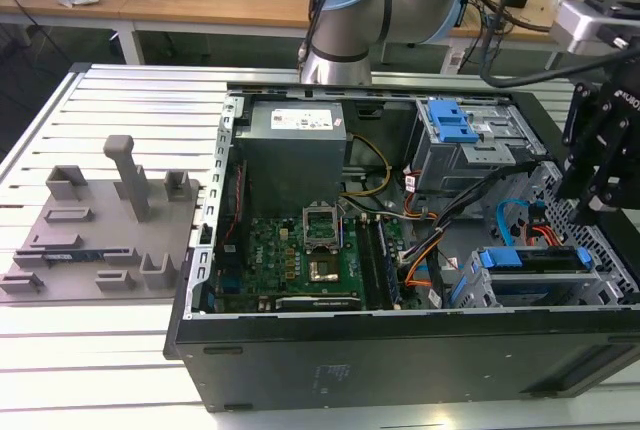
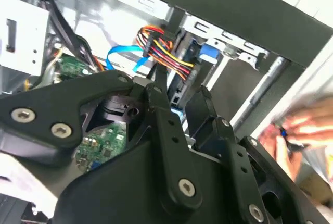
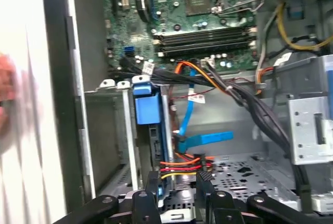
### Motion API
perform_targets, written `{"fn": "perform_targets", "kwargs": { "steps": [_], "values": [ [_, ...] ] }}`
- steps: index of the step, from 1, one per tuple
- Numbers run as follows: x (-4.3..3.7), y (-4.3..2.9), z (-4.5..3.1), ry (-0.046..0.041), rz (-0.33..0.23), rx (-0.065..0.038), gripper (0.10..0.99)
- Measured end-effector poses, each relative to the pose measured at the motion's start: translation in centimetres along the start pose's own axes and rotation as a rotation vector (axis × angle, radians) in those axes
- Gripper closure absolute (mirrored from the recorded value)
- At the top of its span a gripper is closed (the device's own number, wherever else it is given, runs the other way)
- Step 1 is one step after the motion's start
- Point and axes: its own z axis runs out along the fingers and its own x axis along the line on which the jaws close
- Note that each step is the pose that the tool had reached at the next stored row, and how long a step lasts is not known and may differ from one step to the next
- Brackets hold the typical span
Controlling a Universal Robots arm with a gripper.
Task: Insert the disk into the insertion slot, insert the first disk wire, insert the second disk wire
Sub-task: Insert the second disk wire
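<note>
The disk point(image 1: 535, 259) in its blue caddy sits inside the insertion slot point(image 1: 605, 288), the grey cage at the case's corner on the exterior view's right. In the first wrist view the caddy point(image 3: 148, 104) stands on edge in the cage. A red, yellow and black wire bundle point(image 3: 179, 169) and a flat blue wire point(image 3: 205, 139) lie beside it. My black gripper point(image 1: 587, 208) hangs just above that corner. Its fingers stand apart, open, in both wrist views point(image 3: 177, 178) point(image 2: 179, 91). The end of the red and yellow wire bundle point(image 2: 166, 52) lies right beyond the fingertips; I cannot tell if they touch it.
The open computer case point(image 1: 400, 350) lies on a slatted table. A taller grey cage with a blue latch point(image 1: 450, 122), the grey power supply point(image 1: 295, 145) and the green mainboard point(image 1: 300, 250) are inside. A grey fixture plate point(image 1: 100, 240) lies at the exterior view's left. A blurred hand point(image 2: 291, 130) is outside the case wall.
</note>
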Motion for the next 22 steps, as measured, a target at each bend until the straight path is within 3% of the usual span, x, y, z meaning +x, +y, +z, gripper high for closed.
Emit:
{"fn": "perform_targets", "kwargs": {
  "steps": [1, 2, 3, 4, 6, 10, 12, 14, 15, 22],
  "values": [
    [-0.17, 0.02, -0.02, 0.0164, 0.0, 0.0, 0.663],
    [-0.61, 0.07, -0.09, 0.0549, 0.0, 0.001, 0.663],
    [-1.41, 0.17, -0.17, 0.077, 0.001, 0.002, 0.663],
    [-2.03, 0.29, -0.23, 0.0852, 0.001, 0.003, 0.663],
    [-2.84, 0.81, -0.27, 0.0993, 0.001, 0.004, 0.663],
    [-2.76, 1.94, -0.17, 0.1177, 0.002, 0.006, 0.663],
    [-2.73, 2.48, 0.05, 0.132, 0.002, 0.008, 0.663],
    [-2.88, 2.84, 0.36, 0.1471, 0.002, 0.009, 0.745],
    [-2.94, 2.85, 0.43, 0.1495, 0.002, 0.01, 0.816],
    [-3.13, 3.04, 0.84, 0.165, 0.003, 0.011, 0.816]
  ]
}}
